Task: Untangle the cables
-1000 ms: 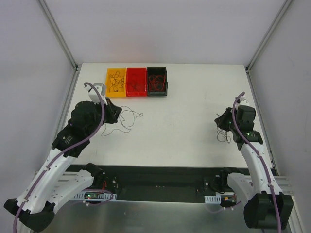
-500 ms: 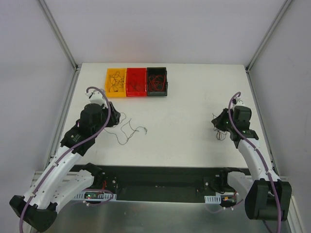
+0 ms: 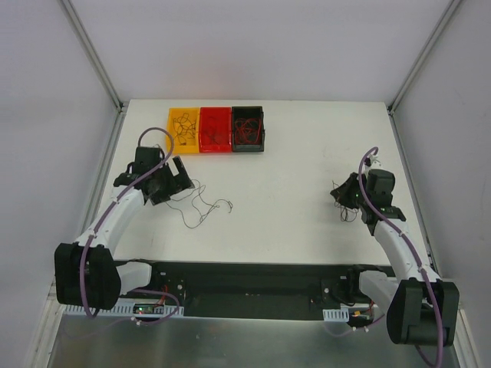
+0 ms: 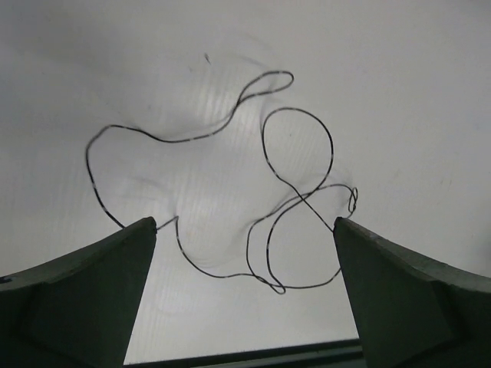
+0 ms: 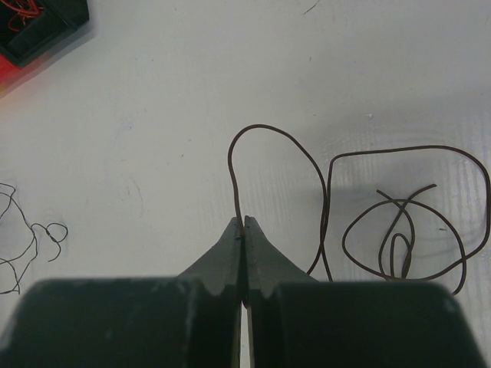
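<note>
— Left gripper (image 4: 244, 224)?
— Spread wide, thin black curly wire (image 4: 295, 193) on the white tabletop (image 5: 153, 115) between its fingers (image 4: 92, 291)
— Right gripper (image 5: 244, 222)?
— Pinched on thin brown curly wire (image 5: 327, 192), coils beside it

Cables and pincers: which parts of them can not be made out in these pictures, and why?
- Right wrist view: the end of the brown wire is hidden inside the shut right pincer.
- Left wrist view: a stretch of the black wire runs behind a finger of the open left pincer.
- Top external view: wires in the yellow bin, red bin and black bin are too small to count.
</note>
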